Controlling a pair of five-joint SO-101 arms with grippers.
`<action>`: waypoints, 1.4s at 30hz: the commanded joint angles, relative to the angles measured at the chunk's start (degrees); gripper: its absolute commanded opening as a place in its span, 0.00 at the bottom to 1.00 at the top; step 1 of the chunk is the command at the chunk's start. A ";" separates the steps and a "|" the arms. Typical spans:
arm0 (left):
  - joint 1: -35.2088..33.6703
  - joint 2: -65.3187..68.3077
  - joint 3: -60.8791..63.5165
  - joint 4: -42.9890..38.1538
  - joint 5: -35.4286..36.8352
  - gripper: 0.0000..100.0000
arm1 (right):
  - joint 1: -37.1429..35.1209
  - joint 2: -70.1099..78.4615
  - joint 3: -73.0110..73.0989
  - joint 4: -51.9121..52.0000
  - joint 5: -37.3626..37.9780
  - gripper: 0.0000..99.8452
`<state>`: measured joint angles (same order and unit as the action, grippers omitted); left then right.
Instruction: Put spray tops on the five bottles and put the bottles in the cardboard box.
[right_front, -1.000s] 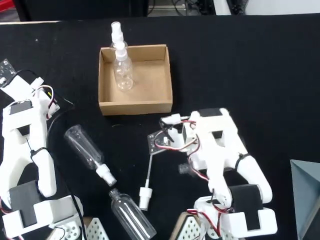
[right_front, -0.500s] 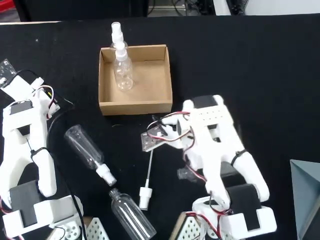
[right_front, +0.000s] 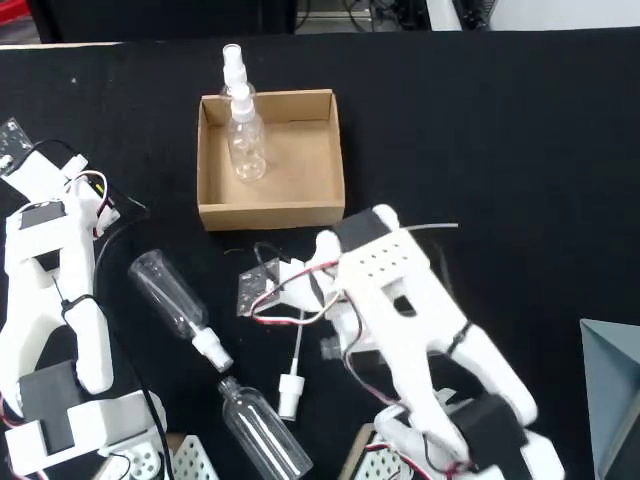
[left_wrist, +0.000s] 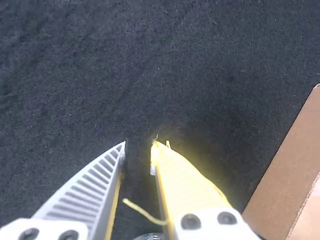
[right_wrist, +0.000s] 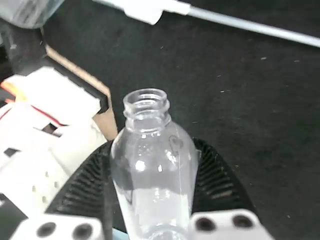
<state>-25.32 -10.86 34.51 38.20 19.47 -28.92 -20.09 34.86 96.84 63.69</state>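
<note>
Bottle (right_wrist: 152, 172), uncapped, sits clamped neck-forward in the right pincer (right_wrist: 153, 149), its mouth free to take the spray top (right_wrist: 149, 9) lying ahead.

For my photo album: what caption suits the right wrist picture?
Pincer gripping an open clear bottle, a loose spray top lying nearby on the black table.

We note matt black cloth, finely fibrous, on the tabletop (right_front: 520, 120); at 11 o'clock a matt brown cardboard box (right_front: 270, 215). The bottle (right_wrist: 152, 175) in the right gripper (right_wrist: 152, 150) is clear, glossy plastic between ribbed black pads (right_wrist: 85, 185); the left gripper (left_wrist: 138, 146) is ribbed grey and yellow plastic.
</note>
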 joint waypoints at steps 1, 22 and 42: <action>-0.31 -0.26 -0.48 -1.05 0.00 0.07 | -2.02 -6.37 -3.65 0.35 -2.99 0.04; 0.04 -0.35 -0.04 -1.14 0.00 0.07 | 8.44 -14.37 0.22 -19.87 -27.60 0.04; 3.74 -0.97 0.13 1.05 -0.09 0.07 | 27.78 -24.57 11.74 -39.30 -45.36 0.04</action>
<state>-23.56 -10.77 36.35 37.85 19.65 -4.92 -41.10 46.55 61.14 20.62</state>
